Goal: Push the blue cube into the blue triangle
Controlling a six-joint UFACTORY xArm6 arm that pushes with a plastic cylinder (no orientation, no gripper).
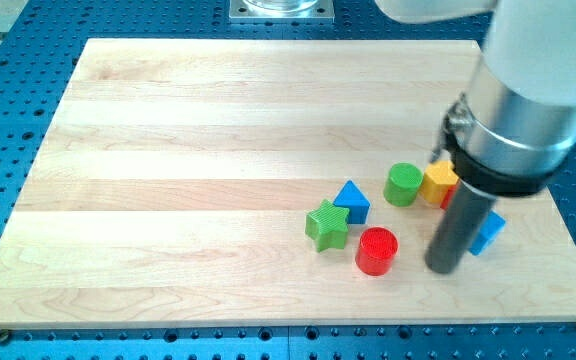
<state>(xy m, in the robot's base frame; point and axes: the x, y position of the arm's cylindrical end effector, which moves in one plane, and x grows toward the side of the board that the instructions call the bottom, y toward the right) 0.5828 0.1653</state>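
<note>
The blue cube is seen just right of my tip, partly hidden by the rod. The blue triangle lies well to the view's left of both, on the desk. No claw is fitted, so nothing is held.

Bright, even light (soft shadows), arm slightly blurred

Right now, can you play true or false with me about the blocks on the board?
1. The red cylinder sits at the view's right of the green star. True.
2. My tip touches the green star. False: it is beside the blue cube, far from the star.
3. The blue cube already touches the blue triangle. False: they lie apart.
4. The green cylinder sits beside the yellow block. True.
</note>
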